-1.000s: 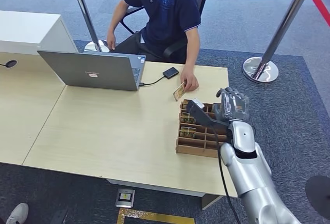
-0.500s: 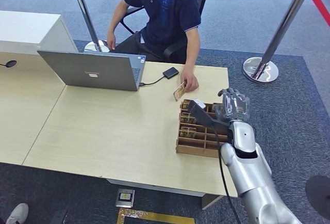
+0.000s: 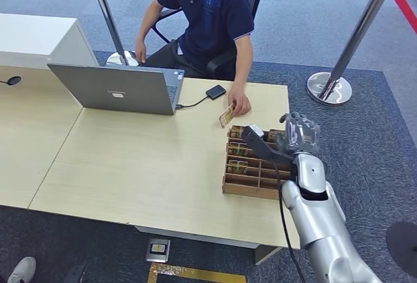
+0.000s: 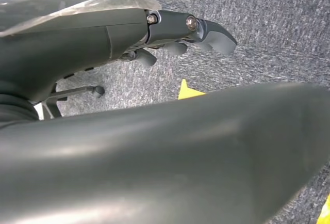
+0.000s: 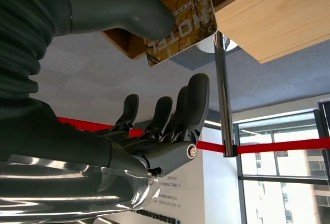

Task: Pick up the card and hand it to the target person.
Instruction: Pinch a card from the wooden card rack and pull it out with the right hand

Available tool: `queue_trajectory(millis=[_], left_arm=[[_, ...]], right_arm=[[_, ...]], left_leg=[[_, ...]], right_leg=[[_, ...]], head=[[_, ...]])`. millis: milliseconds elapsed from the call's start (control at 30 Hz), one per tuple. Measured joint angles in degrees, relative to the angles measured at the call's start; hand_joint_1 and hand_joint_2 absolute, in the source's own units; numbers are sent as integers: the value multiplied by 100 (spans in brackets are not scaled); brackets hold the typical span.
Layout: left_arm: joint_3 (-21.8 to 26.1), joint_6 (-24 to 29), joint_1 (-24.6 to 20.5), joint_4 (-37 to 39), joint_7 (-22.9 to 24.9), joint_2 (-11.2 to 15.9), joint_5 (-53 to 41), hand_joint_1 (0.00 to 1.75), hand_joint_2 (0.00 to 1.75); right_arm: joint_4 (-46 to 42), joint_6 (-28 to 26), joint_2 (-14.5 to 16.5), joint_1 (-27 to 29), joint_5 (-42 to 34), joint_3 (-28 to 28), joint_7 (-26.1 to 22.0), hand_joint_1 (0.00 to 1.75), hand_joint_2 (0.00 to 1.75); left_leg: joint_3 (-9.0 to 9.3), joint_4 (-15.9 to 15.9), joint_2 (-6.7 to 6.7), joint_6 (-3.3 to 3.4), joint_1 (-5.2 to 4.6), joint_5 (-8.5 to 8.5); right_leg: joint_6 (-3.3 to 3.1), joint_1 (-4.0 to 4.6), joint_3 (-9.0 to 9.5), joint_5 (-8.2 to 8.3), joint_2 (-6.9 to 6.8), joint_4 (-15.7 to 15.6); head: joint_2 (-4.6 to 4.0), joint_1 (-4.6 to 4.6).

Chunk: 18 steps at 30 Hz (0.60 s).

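Observation:
A wooden slotted box [image 3: 248, 182] with several patterned cards [image 3: 237, 148] stands on the table's right side. My right hand [image 3: 298, 133] hovers at the box's far right corner, fingers spread. In the right wrist view a brown patterned card [image 5: 186, 12] stands at the box's edge; the thumb [image 5: 128, 12] lies against its face while the fingers [image 5: 183, 105] stay apart from it. The seated person [image 3: 211, 15] rests a hand on the table holding another card [image 3: 226, 115]. My left hand [image 4: 171, 28] hangs over grey carpet, holding nothing.
A grey laptop [image 3: 118, 89] sits at the table's back left, cabled to a small black device [image 3: 215, 92]. A chrome stanchion [image 3: 330, 87] with red belt stands on the carpet to the right. The table edge [image 3: 290, 231] runs close beside my right arm.
My right hand has drifted slightly to the right along the box's far corner. The person's hand and the card in it have stayed put.

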Motion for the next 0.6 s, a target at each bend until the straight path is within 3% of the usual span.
queue_trajectory(millis=[300,600], left_arm=[[-1,0,0,0,0,-1,-15,0,0],[-1,0,0,0,0,-1,-27,0,0]], right_arm=[[6,0,-13,41,1,-46,-2,100,175],[7,-16,-31,67,14,-46,-50,168,175]], left_leg=[[0,1,0,0,0,0],[1,2,0,0,0,0]], right_leg=[[0,0,0,0,0,0],[0,0,1,1,0,0]], head=[[0,1],[0,0]])
